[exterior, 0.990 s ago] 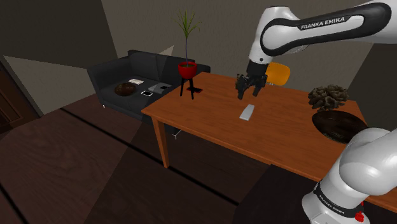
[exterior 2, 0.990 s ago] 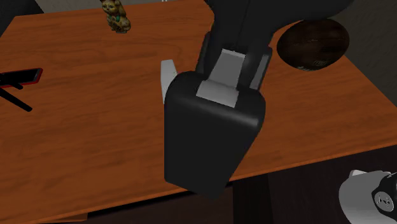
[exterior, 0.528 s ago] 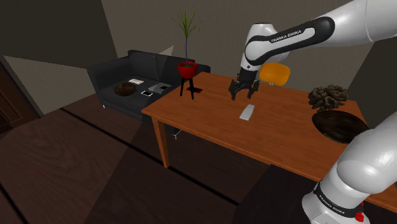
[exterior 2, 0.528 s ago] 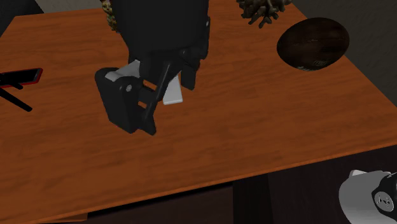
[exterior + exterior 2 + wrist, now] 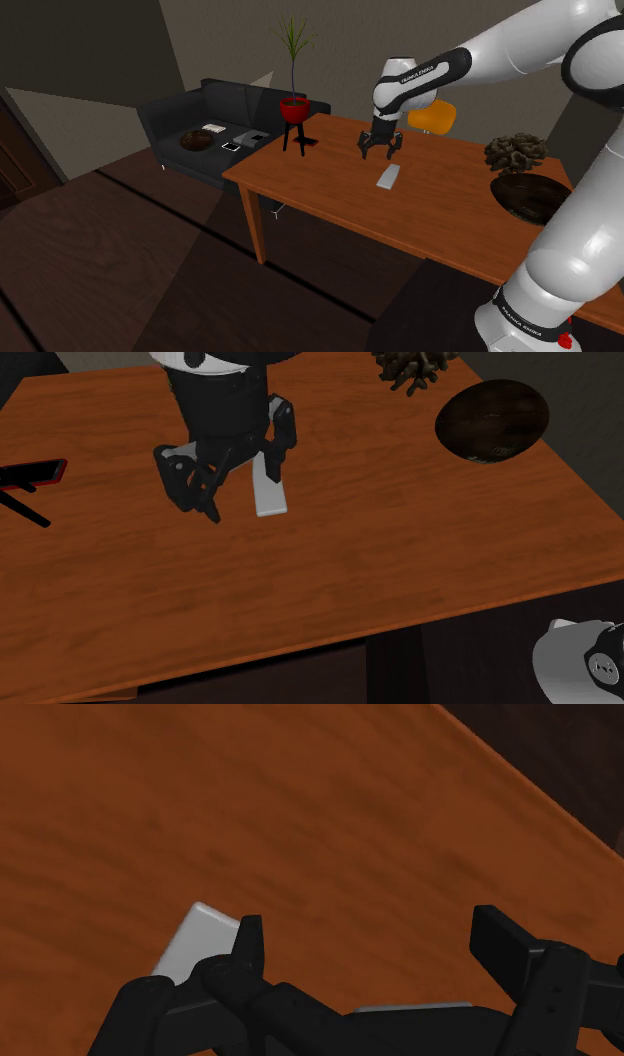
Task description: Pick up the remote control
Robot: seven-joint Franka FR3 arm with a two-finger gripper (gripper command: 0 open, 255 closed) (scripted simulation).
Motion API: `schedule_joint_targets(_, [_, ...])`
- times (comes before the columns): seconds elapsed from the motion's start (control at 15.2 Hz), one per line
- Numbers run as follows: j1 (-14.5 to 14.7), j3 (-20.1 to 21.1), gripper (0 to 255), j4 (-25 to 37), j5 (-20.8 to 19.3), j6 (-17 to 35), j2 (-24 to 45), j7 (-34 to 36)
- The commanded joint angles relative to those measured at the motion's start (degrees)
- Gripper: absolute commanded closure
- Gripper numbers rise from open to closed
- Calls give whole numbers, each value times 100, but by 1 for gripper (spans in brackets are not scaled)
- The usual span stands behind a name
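Since a second ago the arm has swung clear of the second exterior camera and dropped lower, so the black two-finger gripper (image 5: 228, 460) now hangs close over the orange-brown wooden table (image 5: 420, 562) instead of blocking that view. Its fingers stand wide apart with nothing between them. The pale grey, flat rectangular remote control (image 5: 270, 494) lies flat on the table, untouched. In the wrist view it sits just outside one finger, not in the gap. The shoulder view puts the gripper a little beyond the remote control, toward the table's far edge. How high the fingertips ride above the wood is hard to judge; perhaps just clear. The approach looks nearly done, but centring over the remote control, closing on it and lifting all remain.
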Motion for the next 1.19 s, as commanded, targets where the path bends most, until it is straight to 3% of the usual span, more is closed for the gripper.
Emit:
schedule_joint_targets(0.0, [-71, -73, 0, 262, 8, 90, 382, 187])
schedule_joint_targets(1.12, [-865, -734, 0, 2438, 487, 402, 3218, 1374])
